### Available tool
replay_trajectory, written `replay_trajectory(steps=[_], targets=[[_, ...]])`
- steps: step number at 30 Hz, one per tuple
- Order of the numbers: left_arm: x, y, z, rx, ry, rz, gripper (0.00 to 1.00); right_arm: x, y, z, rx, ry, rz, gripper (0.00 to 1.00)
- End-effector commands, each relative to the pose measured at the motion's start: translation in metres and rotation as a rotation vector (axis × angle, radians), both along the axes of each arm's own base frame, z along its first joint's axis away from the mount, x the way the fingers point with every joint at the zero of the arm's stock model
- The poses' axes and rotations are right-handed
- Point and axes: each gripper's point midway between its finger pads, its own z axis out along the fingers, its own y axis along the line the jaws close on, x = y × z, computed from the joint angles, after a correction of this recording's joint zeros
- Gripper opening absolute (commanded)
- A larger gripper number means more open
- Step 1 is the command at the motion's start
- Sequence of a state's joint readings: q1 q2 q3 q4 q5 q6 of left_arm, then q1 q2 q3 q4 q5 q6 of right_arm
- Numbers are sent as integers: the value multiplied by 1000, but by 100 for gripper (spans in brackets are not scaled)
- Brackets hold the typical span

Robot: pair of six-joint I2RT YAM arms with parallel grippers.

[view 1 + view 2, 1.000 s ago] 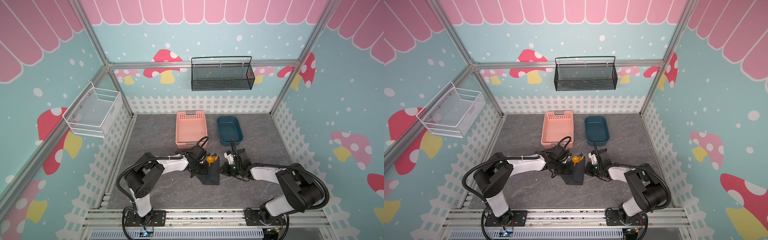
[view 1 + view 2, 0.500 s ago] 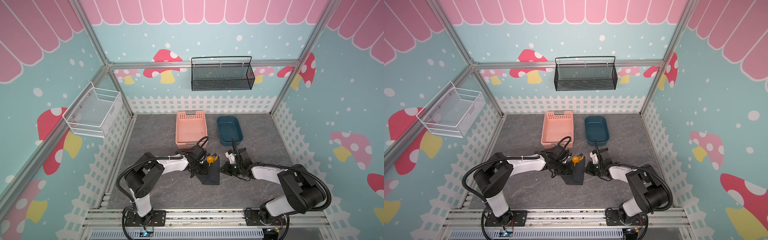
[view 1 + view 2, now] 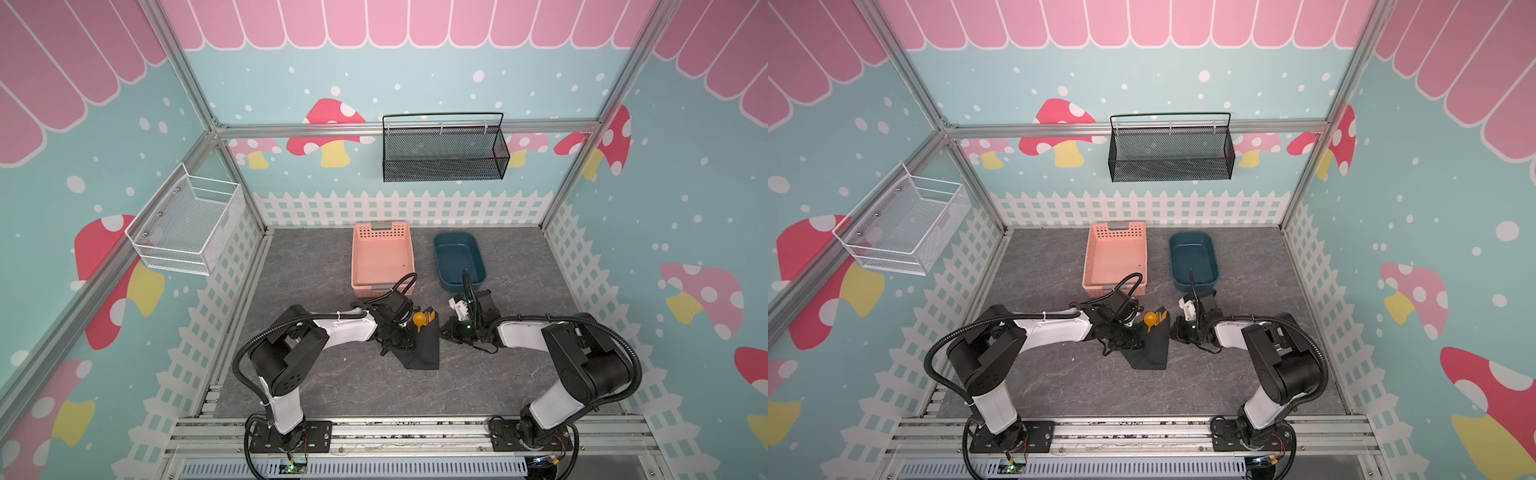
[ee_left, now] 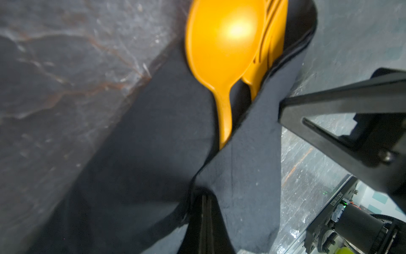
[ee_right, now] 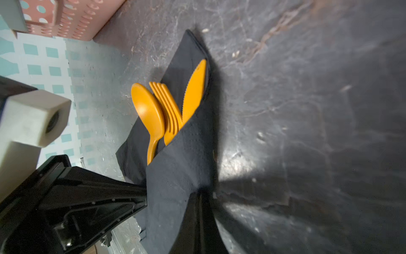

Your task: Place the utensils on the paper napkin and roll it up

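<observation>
Basically no change vs second ago, left arm parked in same spot, right arm moving a little. Black napkin (image 3: 424,353) mid-table (image 3: 332,386), just in front of pink basket (image 3: 376,291), flap folded over handles. Spoon (image 5: 147,107), fork (image 5: 169,110), knife (image 5: 194,96) side by side on it, heads poking out. Left gripper (image 4: 203,204) clamped tight, pinching flap edge. Right gripper (image 5: 200,202) also fully closed, sliding along napkin's opposite edge.
</observation>
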State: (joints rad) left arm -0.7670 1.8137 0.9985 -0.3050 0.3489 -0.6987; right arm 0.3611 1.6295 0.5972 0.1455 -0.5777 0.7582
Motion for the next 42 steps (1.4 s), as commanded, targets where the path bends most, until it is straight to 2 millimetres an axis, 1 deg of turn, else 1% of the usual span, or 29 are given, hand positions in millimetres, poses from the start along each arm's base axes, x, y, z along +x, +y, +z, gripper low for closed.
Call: replay_trajectory(steps=[1, 3, 6, 9, 13, 18, 21, 23, 25, 27, 31, 35, 37, 42], targets=[[-9, 20, -21, 83, 32, 5, 2, -3, -13, -12, -58, 13, -16, 1], [-10, 21, -22, 86, 33, 6, 2, 2, -14, -1, -57, -15, -25, 1], [-10, 21, -23, 87, 35, 6, 2, 12, -9, 18, -29, -60, -21, 1], [-10, 20, -23, 87, 36, 4, 2, 19, -2, 28, 0, -83, -5, 1], [-9, 20, -23, 86, 35, 5, 2, 26, 2, 25, 2, -82, 14, 1], [-9, 19, -23, 84, 35, 3, 2, 28, 2, 10, -5, -58, 31, 2], [-9, 18, -22, 81, 34, 1, 2, 27, -3, -2, -25, -32, 22, 2], [-9, 18, -22, 80, 36, 0, 2, 25, -11, -11, -60, -11, 3, 1], [-9, 18, -22, 79, 34, -2, 2, 25, -16, -14, -78, -1, -4, 1], [-9, 18, -22, 80, 35, -2, 2, 26, -17, -10, -72, -7, -7, 1], [-10, 19, -23, 81, 37, -3, 2, 37, -12, 12, -41, -65, -8, 1], [-10, 18, -23, 80, 37, -4, 2, 45, -6, 27, -6, -102, 1, 1], [-10, 19, -23, 81, 38, -5, 2, 48, -4, 30, 1, -113, 6, 1], [-10, 19, -23, 80, 38, -3, 2, 54, -1, 22, 5, -107, 18, 1]])
